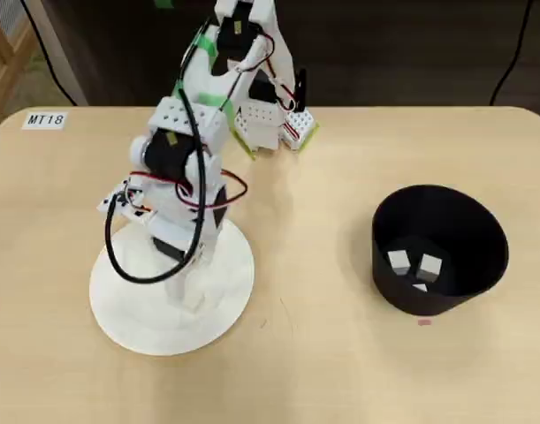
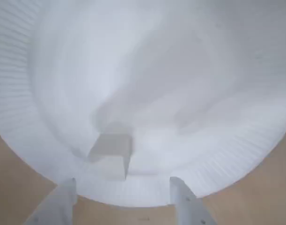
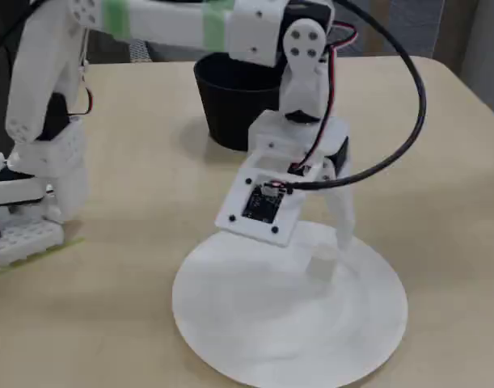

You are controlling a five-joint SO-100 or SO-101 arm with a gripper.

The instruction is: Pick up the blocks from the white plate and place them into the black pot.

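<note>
plate (image 1: 137, 331): white plate at the left of the overhead view, wrist hanging over it.
gripper (image 2: 123, 197): fingers spread, straddling nothing yet; it seems lowered to line up on the last cube.
block on plate (image 2: 111, 152): one cream block near the rim, just ahead of the open fingers and nearer the left one; the wrist and fixed views show it, and the overhead view does too, faintly.
pot (image 1: 482, 265): black pot well apart at right; only the overhead view looks inside, where blocks in pot (image 1: 415, 265) lie, apparently three.
</note>
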